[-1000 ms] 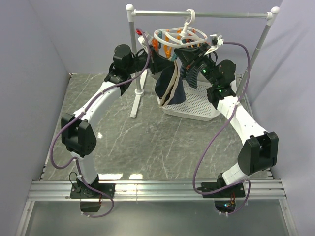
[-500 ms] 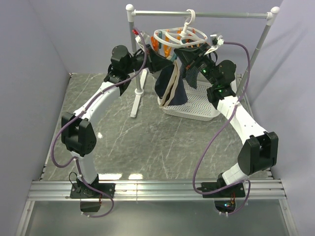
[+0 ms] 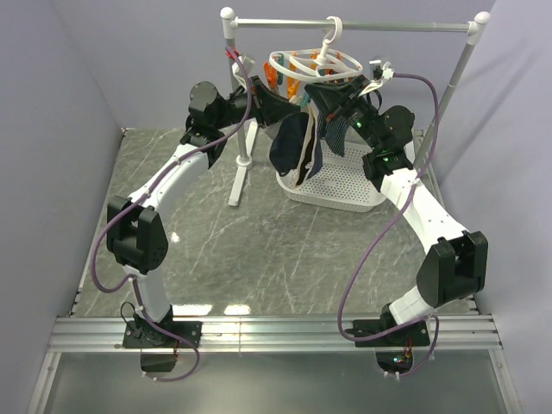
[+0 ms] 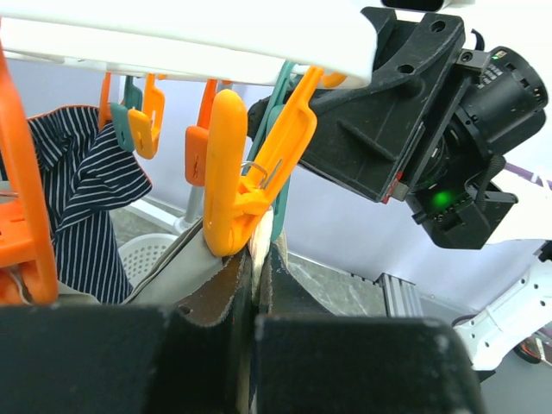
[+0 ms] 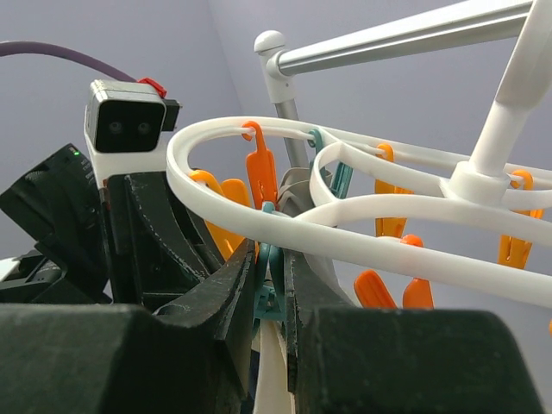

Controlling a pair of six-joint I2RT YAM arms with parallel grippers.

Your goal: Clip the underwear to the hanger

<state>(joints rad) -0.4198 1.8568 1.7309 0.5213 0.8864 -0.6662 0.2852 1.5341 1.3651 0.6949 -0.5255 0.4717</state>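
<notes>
In the left wrist view, the underwear [image 4: 168,280] is mostly hidden behind the left gripper [image 4: 256,267]. The pinstriped cloth [image 4: 78,198] is cut off at the left edge and the hanger [image 4: 172,39] at the top. In the right wrist view, the teal clothespin [image 5: 267,297] vanishes low between the right gripper [image 5: 269,256] fingers.

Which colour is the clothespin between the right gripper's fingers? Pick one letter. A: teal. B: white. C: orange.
A: in the right wrist view the right gripper is closed on a teal clothespin hanging from the hanger, while the orange clothespins hang outside its fingers.
</notes>
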